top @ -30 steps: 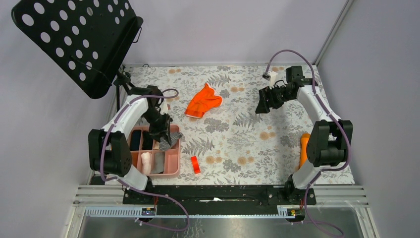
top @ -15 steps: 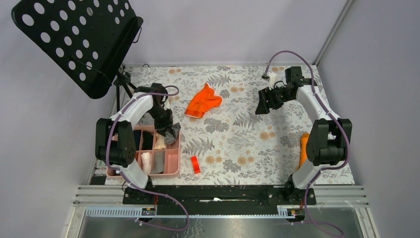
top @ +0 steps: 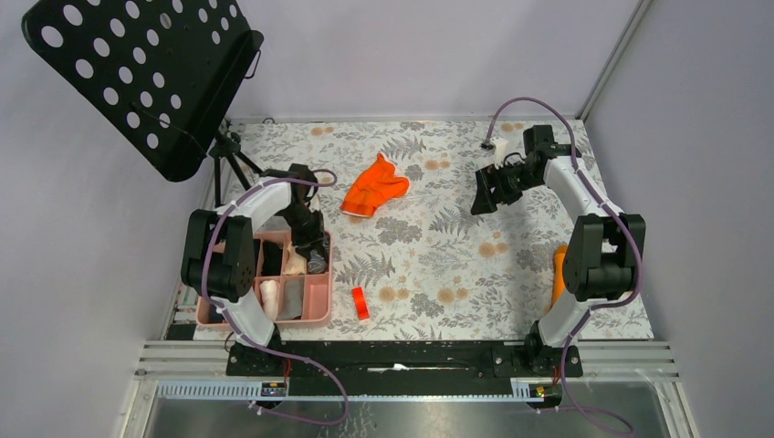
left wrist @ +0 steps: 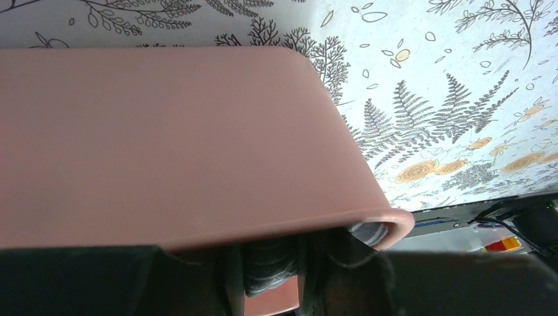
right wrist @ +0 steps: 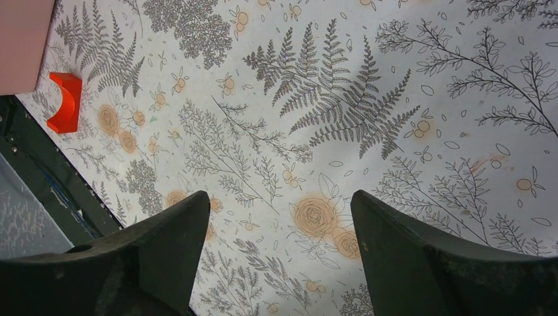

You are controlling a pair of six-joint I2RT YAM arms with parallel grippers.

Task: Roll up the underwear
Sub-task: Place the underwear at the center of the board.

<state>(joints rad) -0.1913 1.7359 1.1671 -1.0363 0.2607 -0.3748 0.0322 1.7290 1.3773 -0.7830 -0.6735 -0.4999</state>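
A bright orange underwear (top: pixel 372 187) lies crumpled on the floral mat, left of centre at the back. My left gripper (top: pixel 310 245) is down in the back right compartment of the pink tray (top: pixel 318 315), shut on a grey striped underwear (left wrist: pixel 273 263). In the left wrist view the tray's wall (left wrist: pixel 164 145) hides most of that cloth and the fingers. My right gripper (top: pixel 484 193) hangs open above bare mat at the back right, well right of the orange garment. Nothing is between its fingers (right wrist: pixel 279 204).
Beige rolls (top: pixel 269 297) and dark cloth fill other tray compartments. A small red block (top: pixel 360 303) lies right of the tray, also seen from the right wrist as the red block (right wrist: pixel 64 102). An orange cylinder (top: pixel 559 274) stands by the right arm. A black perforated stand (top: pixel 137 73) overhangs the back left corner.
My left arm has swung in and brought the grey underwear from over the tray's right edge down into the back right compartment. The right gripper has barely moved.
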